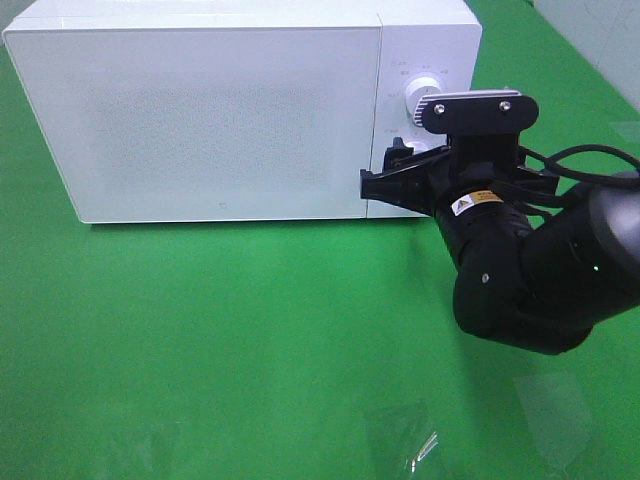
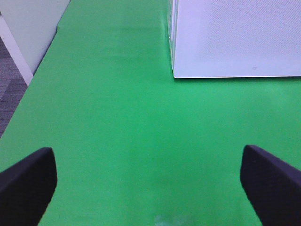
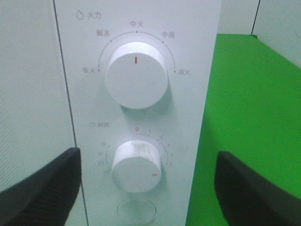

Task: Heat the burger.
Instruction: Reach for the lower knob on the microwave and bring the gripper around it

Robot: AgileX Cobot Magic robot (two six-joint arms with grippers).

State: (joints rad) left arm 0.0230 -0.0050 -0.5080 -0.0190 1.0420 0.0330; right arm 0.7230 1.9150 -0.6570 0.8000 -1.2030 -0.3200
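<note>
The burger is out of view. The white microwave (image 1: 220, 110) stands at the back of the green table with its door closed. My right gripper (image 1: 395, 168) is open at the microwave's control panel. In the right wrist view the right gripper (image 3: 146, 188) has its fingers wide apart on either side of the lower timer knob (image 3: 138, 165), not touching it. That knob's red mark points to the lower right. The upper power knob (image 3: 136, 75) has its red mark straight up. My left gripper (image 2: 150, 188) is open and empty over bare green cloth, with the microwave's corner (image 2: 235, 37) ahead of it.
An oval button (image 3: 136, 213) sits below the timer knob. A shiny clear patch (image 1: 420, 445) lies on the cloth near the front edge. The left wrist view shows the table's side edge with grey floor (image 2: 11, 89) beyond.
</note>
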